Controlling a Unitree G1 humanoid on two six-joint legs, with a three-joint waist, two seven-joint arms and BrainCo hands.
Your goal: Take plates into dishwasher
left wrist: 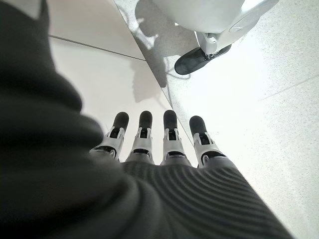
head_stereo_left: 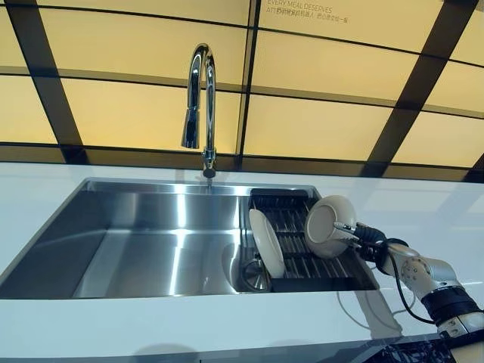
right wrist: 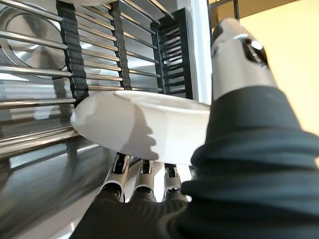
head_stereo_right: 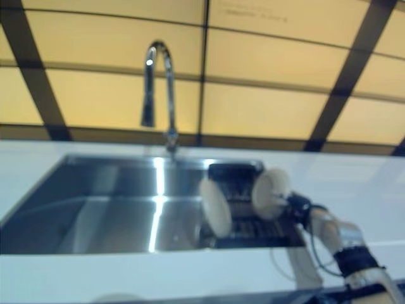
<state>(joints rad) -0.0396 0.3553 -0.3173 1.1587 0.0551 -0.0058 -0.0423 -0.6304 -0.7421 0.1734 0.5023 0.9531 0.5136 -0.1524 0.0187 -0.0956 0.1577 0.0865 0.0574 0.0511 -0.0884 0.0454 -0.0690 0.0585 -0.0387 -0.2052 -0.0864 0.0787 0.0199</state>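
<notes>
Bowl sits pinched on edge in your right hand, just above the rack, right of the standing plate; left hand hangs straight-fingered, far off.

A stainless steel sink is sunk into a white countertop, its basin bare and reflecting light. A curved chrome faucet rises from the sink's back edge (its spout arcs over and points down toward the basin). Behind the counter stands a wall of yellow panels crossed by dark bands.
</notes>
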